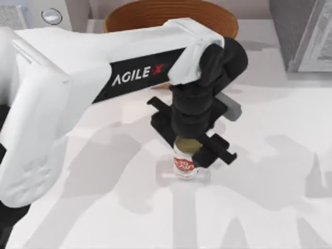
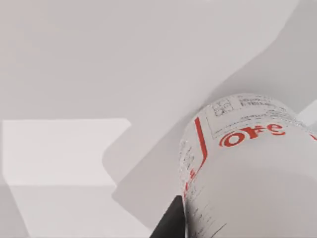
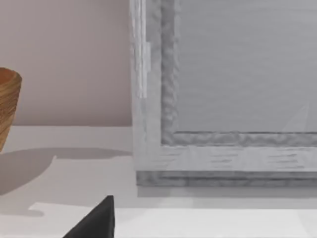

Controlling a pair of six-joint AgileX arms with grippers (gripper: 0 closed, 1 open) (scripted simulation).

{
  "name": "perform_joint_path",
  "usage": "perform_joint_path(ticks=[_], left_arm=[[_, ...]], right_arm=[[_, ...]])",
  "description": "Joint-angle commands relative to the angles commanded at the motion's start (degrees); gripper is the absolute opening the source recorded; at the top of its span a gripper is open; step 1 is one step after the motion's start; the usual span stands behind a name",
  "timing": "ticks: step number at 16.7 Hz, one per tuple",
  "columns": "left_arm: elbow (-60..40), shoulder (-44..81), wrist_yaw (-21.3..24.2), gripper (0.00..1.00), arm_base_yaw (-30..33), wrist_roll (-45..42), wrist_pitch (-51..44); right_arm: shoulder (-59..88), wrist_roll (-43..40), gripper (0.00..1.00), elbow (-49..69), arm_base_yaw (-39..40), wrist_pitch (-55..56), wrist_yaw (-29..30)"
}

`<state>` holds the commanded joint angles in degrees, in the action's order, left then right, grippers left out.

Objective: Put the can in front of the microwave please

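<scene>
Left gripper (image 1: 193, 150) over the can (image 1: 184, 167), centre frame; whether it's clamped, can't tell.
A weak hold could tip it before the microwave (image 1: 49, 15), upper left.

Dull gold metal-topped can (image 1: 183, 165) with paper-like label, ribbed wood-look basket (image 1: 171, 18)

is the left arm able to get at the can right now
Probably yes. The left gripper sits directly over the can, which stands upright on the table with a dark finger beside its label. Nothing lies between them; whether it is gripped is unclear.
</scene>
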<state>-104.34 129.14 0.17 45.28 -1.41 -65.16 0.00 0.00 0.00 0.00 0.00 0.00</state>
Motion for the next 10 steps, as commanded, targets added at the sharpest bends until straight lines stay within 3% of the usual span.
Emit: perform_joint_path(ticks=[2, 10], left_arm=[[0.0, 0.0, 0.0, 0.00, 0.0, 0.0, 0.0], [0.0, -0.1, 0.0, 0.00, 0.0, 0.0, 0.0]], right_arm=[[0.0, 0.0, 1.00, 0.0, 0.0, 0.0, 0.0], [0.0, 0.0, 1.00, 0.0, 0.0, 0.0, 0.0]])
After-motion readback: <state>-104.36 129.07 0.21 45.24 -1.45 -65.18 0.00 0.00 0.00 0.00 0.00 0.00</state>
